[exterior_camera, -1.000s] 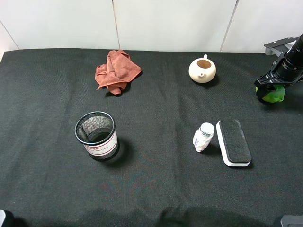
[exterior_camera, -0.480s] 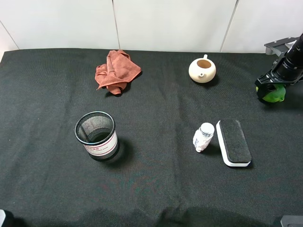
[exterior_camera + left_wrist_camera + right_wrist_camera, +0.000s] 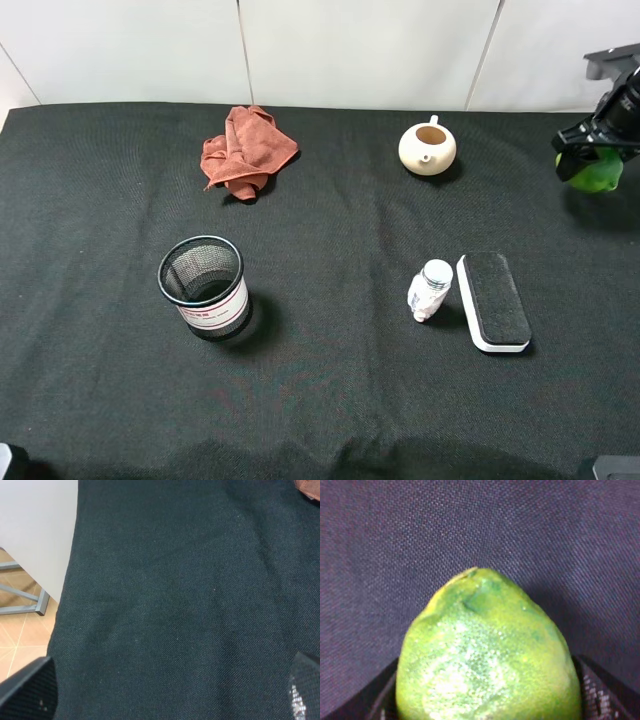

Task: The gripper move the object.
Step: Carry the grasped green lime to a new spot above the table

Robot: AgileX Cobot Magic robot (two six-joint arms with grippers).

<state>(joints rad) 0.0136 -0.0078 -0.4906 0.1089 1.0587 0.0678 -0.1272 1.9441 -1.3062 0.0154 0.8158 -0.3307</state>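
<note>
The bright green lime-like fruit [image 3: 599, 172] hangs in my right gripper [image 3: 592, 158] at the far right of the table, lifted above the black cloth. In the right wrist view the fruit [image 3: 487, 655] fills the lower middle of the frame, its pointed tip away from the camera, with the black fingers [image 3: 597, 695] pressed on both sides. My right gripper is shut on it. My left gripper [image 3: 165, 700] shows only its two finger ends [image 3: 27, 690] wide apart over bare black cloth.
A cream teapot [image 3: 427, 148] stands at the back right, a rust-red cloth [image 3: 245, 150] at the back left. A black mesh cup [image 3: 204, 285] is at the middle left. A white bottle [image 3: 430, 289] lies beside a board eraser [image 3: 492, 301].
My right gripper has risen with the green fruit in it. The fruit has left the cloth. Nothing else has moved.
</note>
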